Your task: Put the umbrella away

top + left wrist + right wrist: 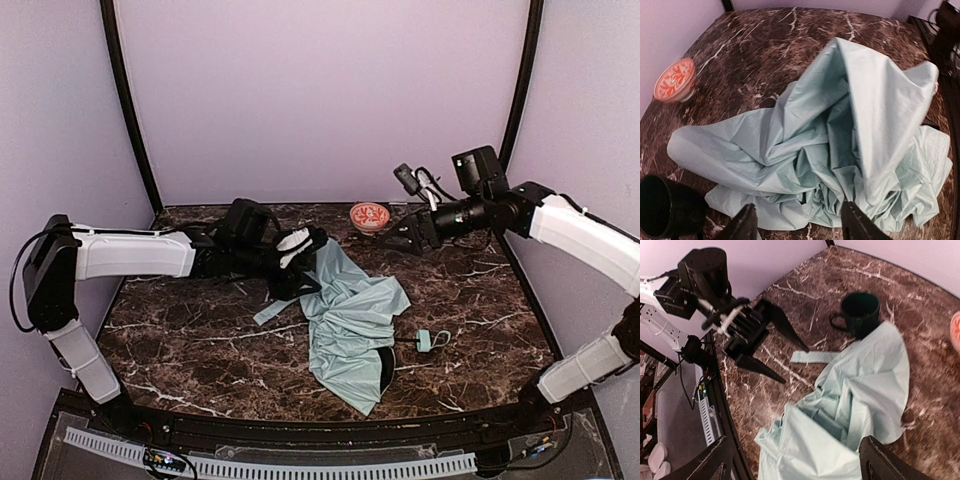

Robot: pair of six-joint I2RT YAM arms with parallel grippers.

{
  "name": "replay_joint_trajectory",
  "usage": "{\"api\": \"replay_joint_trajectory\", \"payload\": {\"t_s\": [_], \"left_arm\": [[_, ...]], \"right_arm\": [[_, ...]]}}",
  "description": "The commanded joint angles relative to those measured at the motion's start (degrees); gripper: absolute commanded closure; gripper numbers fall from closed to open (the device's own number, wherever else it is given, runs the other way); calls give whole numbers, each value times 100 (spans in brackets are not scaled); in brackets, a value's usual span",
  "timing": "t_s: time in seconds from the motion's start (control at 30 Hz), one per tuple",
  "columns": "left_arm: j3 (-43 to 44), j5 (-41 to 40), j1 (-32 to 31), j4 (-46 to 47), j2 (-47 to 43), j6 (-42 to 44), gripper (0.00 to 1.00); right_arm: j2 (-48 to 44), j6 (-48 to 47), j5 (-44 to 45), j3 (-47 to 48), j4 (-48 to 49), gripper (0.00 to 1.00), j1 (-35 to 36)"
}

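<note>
The umbrella lies collapsed and crumpled in the middle of the table, pale mint fabric with black lining at its near end. Its small mint handle rests to the right on a thin black shaft. My left gripper is open and empty at the fabric's far left edge. In the left wrist view the fabric lies just beyond the gripper. My right gripper is open and empty, raised above the fabric's far right side. In the right wrist view the umbrella and its loose strap lie below the gripper.
A dark green mug stands by the fabric's far left edge, also seen in the left wrist view. A small red-and-white bowl sits at the back of the marble table. Purple walls close in three sides.
</note>
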Motion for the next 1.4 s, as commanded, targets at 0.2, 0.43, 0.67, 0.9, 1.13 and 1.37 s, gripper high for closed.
{"api": "replay_joint_trajectory", "payload": {"t_s": [0.2,0.43,0.67,0.9,1.13,1.37], "left_arm": [[1000,-682,114,15,977,-836,44],[422,-1113,157,764,800,-863,41],[495,-981,184,687,1317,-1189,39],[357,-775,184,1203,1510,-1095,39],[175,-618,184,1504,1582,-1049,53],[287,-251,184,1588,1535,-633,92]], "right_arm": [[3415,-384,1132,3162,92,7,-365],[5433,-733,-41,4621,-149,0,-382],[6307,-889,-1426,5141,552,0,-363],[6363,-1113,-2776,4893,456,42,-367],[5826,-1843,-2595,4733,-498,100,-485],[4445,-1159,-2112,3573,77,100,-604]]}}
